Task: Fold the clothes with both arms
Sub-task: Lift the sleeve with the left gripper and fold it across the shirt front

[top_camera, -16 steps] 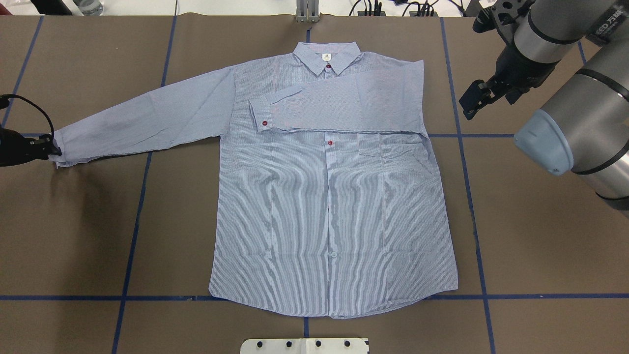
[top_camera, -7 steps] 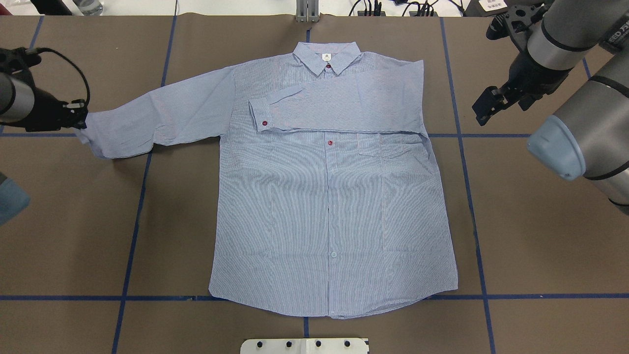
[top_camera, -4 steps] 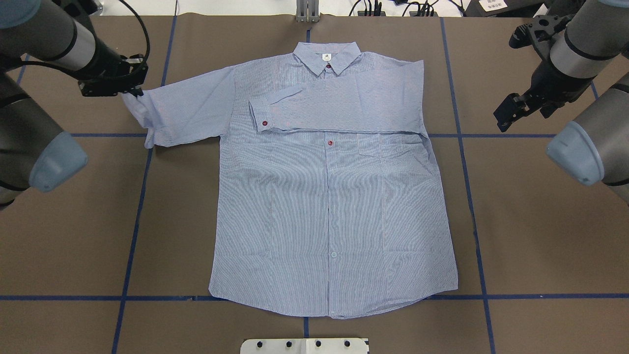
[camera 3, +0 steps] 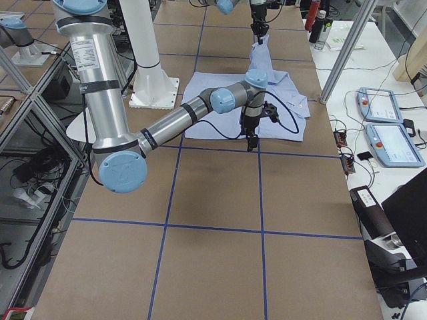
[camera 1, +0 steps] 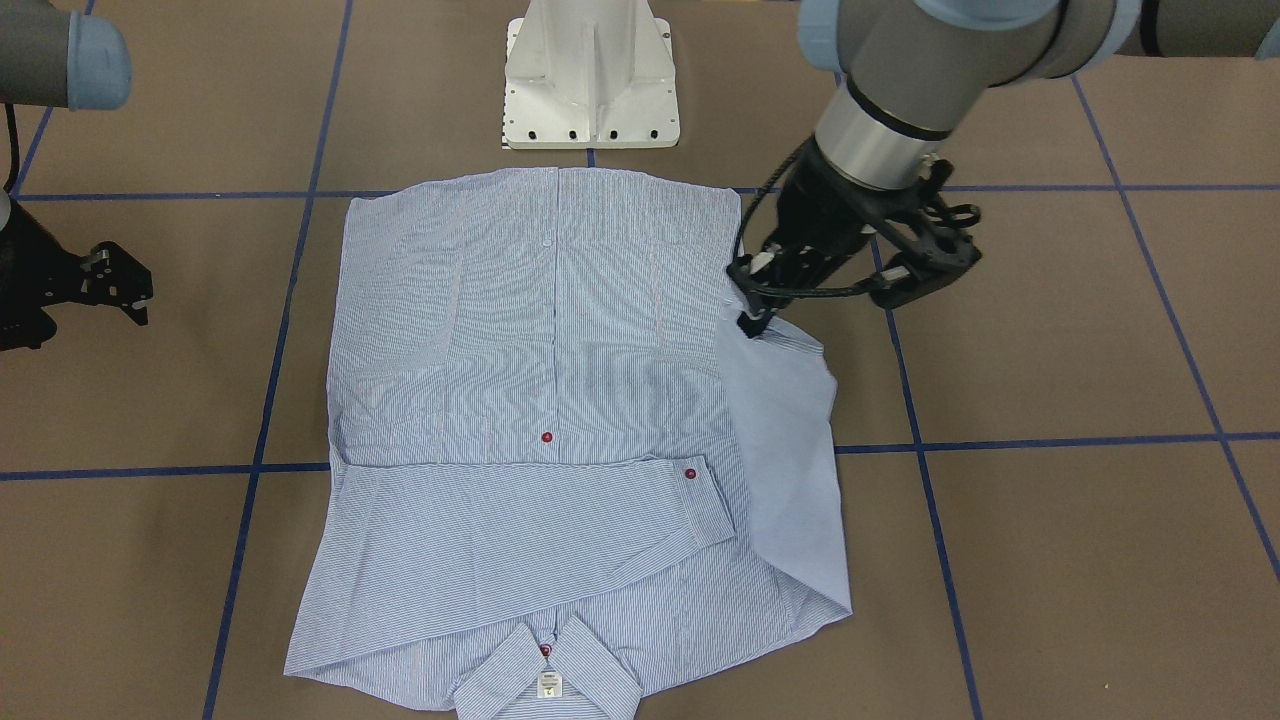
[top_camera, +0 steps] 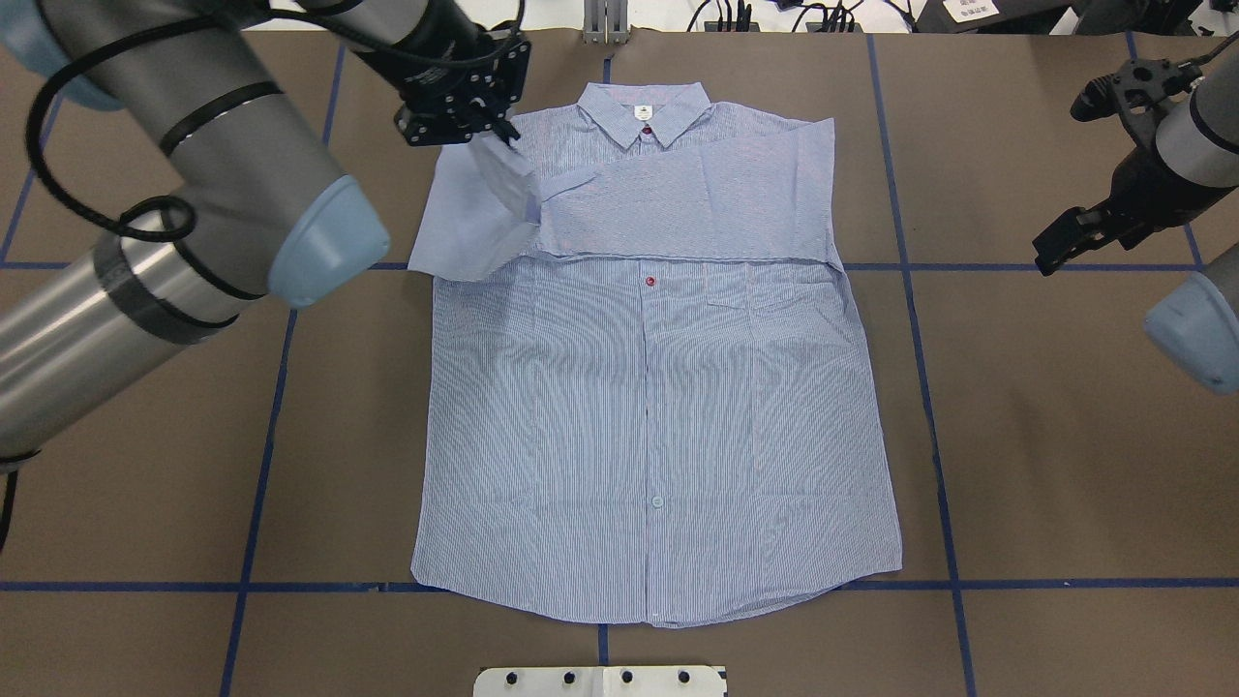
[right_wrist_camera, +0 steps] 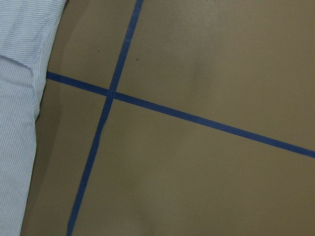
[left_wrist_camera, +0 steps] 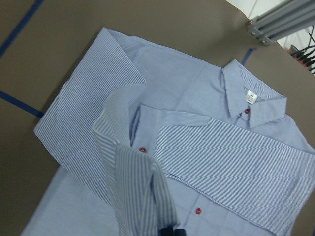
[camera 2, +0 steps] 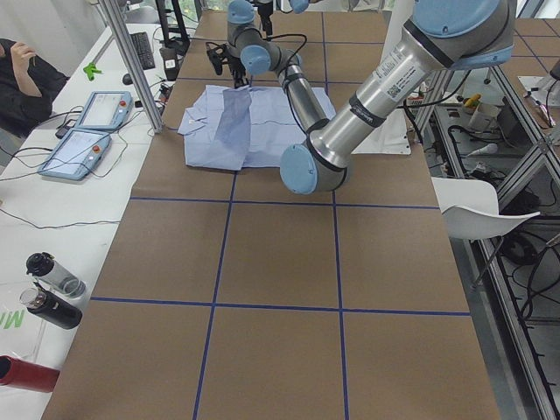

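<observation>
The light blue striped shirt [top_camera: 649, 407] lies face up, collar at the far side. One sleeve [top_camera: 668, 208] lies folded flat across the chest. My left gripper [top_camera: 487, 134] is shut on the other sleeve's cuff and holds it up near the shoulder, left of the collar, so this sleeve [top_camera: 474, 208] doubles back over itself. From the front, the left gripper [camera 1: 752, 318] pinches the cuff above the shirt's edge. In the left wrist view the held sleeve [left_wrist_camera: 133, 182] hangs over the shirt [left_wrist_camera: 236, 147]. My right gripper [top_camera: 1050, 254] hovers open off the shirt's right side, also seen as the right gripper [camera 1: 118, 290].
Brown table cover with blue tape lines [top_camera: 929, 387]. The white pedestal base [camera 1: 592, 75] stands at the robot's edge. An aluminium post [top_camera: 605, 19] and cables sit at the far edge. Teach pendants [camera 2: 87, 131], bottles [camera 2: 52, 289] and a seated person [camera 2: 22, 79] are on the operators' side.
My left gripper has carried the sleeve cuff from the table's far left up and across to the shoulder, doubling the sleeve back. The right arm has drawn away to the right.
</observation>
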Robot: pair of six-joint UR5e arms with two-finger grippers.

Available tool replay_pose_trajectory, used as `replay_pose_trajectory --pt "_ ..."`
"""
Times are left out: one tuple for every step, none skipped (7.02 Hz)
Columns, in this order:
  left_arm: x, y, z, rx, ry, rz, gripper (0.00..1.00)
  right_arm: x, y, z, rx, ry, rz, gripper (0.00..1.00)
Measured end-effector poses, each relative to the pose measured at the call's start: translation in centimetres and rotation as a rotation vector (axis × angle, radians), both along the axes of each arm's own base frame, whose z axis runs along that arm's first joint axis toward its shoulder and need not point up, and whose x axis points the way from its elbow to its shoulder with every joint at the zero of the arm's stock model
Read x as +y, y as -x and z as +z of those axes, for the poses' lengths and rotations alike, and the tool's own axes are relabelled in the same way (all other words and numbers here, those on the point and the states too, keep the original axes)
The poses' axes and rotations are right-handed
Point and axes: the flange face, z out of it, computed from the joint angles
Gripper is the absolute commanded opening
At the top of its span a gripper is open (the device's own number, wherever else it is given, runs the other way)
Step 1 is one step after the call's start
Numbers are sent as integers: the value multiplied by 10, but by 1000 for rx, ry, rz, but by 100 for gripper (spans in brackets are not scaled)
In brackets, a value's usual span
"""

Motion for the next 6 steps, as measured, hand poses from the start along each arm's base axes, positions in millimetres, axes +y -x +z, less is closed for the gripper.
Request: replay_pose_trajectory --pt "-10 -20 -15 42 20 -12 0 0 -1 5 3 4 0 100" --pt "-18 -39 -15 71 35 -18 0 0 -1 8 5 8 0 100" --pt "-18 -56 -11 80 43 -16 0 0 -1 9 6 11 1 100" --pt "-11 -75 -8 80 42 -13 0 0 -1 9 6 11 2 100" --pt "5 -101 -6 77 29 -14 0 -1 0 9 6 13 3 100" --pt "26 -134 -3 72 7 -17 0 -1 0 10 7 15 4 100"
